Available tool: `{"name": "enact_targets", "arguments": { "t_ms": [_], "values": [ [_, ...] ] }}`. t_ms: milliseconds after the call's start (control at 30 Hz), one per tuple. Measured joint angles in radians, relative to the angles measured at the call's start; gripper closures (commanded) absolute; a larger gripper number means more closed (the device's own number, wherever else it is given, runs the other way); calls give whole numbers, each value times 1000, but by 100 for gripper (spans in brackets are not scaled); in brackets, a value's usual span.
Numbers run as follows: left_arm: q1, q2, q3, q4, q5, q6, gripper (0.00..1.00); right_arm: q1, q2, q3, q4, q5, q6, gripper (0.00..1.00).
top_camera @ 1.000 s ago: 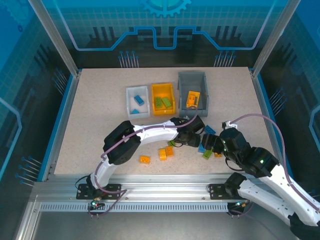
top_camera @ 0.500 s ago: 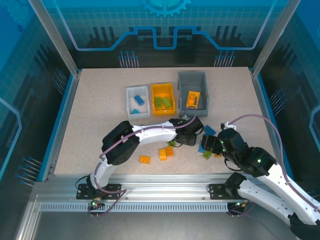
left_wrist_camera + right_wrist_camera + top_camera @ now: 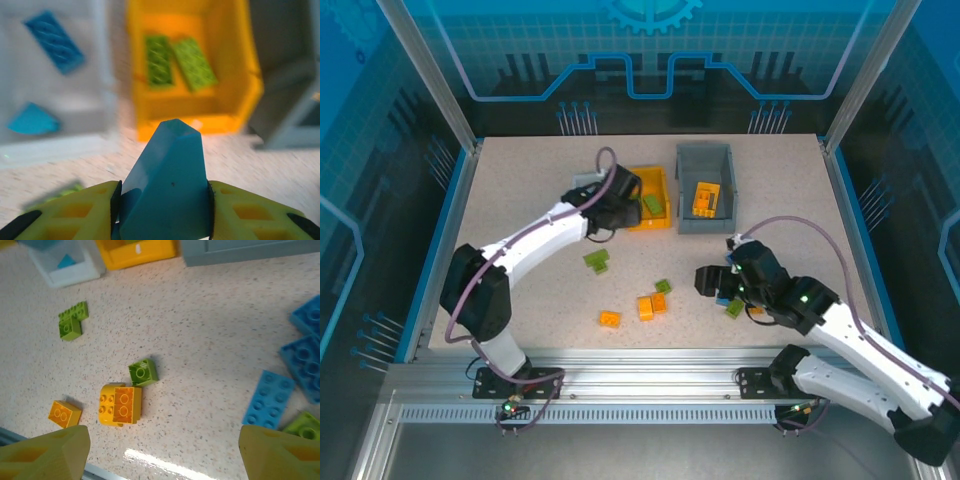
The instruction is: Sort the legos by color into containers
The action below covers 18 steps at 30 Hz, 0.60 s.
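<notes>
The left arm [image 3: 535, 240] and right arm [image 3: 860, 335] have white link shells joined by black joint housings, each with a looping grey-mauve cable [image 3: 800, 222]. A small green light [image 3: 803, 296] glows on the right arm. The left fingers [image 3: 75, 215] and right fingers [image 3: 45, 452] are yellow plastic with recessed cells.

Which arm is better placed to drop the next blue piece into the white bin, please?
Left: the left tool grips a blue piece facing the white bin; the right tool hangs open over loose bricks, farther away.
</notes>
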Motion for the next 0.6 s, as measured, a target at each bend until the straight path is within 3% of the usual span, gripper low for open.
{"name": "enact_targets", "arguments": {
  "t_ms": [167, 333, 600],
  "values": [
    [135, 66, 27, -19, 1, 61, 62, 48, 124, 29, 72, -26, -29, 21],
    [201, 196, 114, -39, 7, 99, 60, 66, 165, 45, 130, -29, -34, 21],
    [213, 328, 220, -66, 16, 127, 41, 73, 220, 45, 156, -29, -33, 21]
  ]
}}
